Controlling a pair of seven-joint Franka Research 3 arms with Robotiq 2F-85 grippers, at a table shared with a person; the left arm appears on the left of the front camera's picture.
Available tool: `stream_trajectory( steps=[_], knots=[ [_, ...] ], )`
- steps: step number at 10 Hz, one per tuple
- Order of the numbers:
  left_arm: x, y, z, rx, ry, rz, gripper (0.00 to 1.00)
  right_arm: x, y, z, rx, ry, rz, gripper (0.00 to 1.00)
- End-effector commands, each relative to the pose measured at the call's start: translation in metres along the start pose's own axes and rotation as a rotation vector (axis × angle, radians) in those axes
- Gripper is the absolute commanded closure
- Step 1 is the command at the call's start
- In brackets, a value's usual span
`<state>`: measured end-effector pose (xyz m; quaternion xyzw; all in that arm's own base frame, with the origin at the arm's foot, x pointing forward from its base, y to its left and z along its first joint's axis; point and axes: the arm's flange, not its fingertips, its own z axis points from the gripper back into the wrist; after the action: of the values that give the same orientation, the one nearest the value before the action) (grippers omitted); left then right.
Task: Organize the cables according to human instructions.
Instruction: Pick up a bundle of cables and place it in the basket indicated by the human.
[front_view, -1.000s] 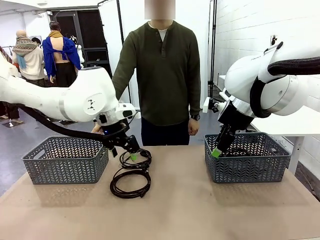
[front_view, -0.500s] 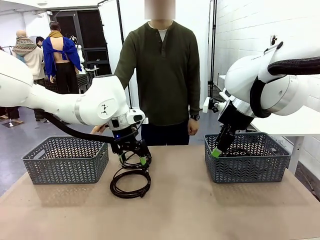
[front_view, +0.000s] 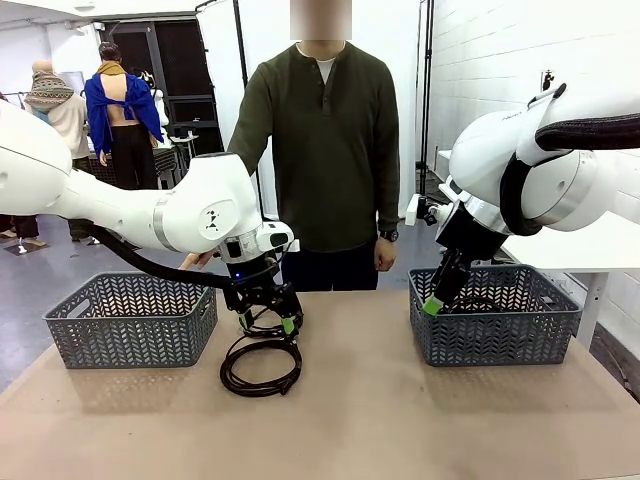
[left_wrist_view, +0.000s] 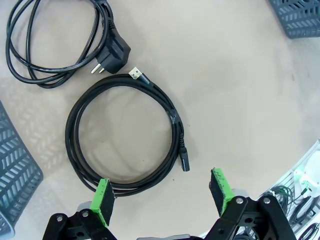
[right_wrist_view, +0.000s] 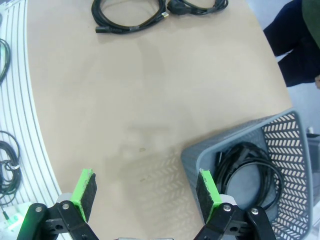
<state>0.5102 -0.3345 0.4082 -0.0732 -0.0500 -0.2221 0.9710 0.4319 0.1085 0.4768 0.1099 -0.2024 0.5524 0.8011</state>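
Front view: my left hand (front_view: 267, 322) hangs low over the brown desk (front_view: 420, 420) with its green pads spread. It is right above a tangle of black coiled cables (front_view: 292, 378) lying between the two grey lattice plastic baskets, just beside the left basket (front_view: 130, 320). My right hand (front_view: 432, 303) sits at the near corner of the right basket (front_view: 500, 325); from this angle I cannot tell how its jaws stand. The person in the dark olive shirt (front_view: 325, 140) stands at the far edge, one arm down, the other held out toward the left basket.

Left wrist view: the tangle separates into two. A round black coil with a small metal plug (left_wrist_view: 172, 117) lies flat under the left hand (left_wrist_view: 161, 192), which is wide open and empty, its pads either side of the coil's near edge. A second black cord with a chunky two-pin mains plug (left_wrist_view: 112, 50) lies just beyond.

Right wrist view: this settles it, as the right hand (right_wrist_view: 145, 192) is open and holds nothing, poised over the desk and the right basket's (right_wrist_view: 287, 132) corner. Inside lies another black coiled cable (right_wrist_view: 225, 162), hard to make out from the front through the lattice wall.
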Motion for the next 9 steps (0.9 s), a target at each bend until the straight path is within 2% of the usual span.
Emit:
stream_trajectory(
  steps=[1, 6, 9],
  knots=[
    [0.001, 0.002, 0.002, 0.001, -0.013, 0.002, 0.00, 0.003, -0.003, 0.000, -0.001, 0.013, 0.000, 0.00],
    [0.000, 0.000, 0.000, 0.000, 0.000, 0.000, 0.00, 0.003, -0.003, 0.000, -0.001, 0.013, 0.000, 0.00],
    [-0.003, -0.022, -0.013, 0.058, 0.026, 0.123, 0.00, 0.003, -0.003, 0.000, -0.001, 0.013, 0.000, 0.00]
  ],
)
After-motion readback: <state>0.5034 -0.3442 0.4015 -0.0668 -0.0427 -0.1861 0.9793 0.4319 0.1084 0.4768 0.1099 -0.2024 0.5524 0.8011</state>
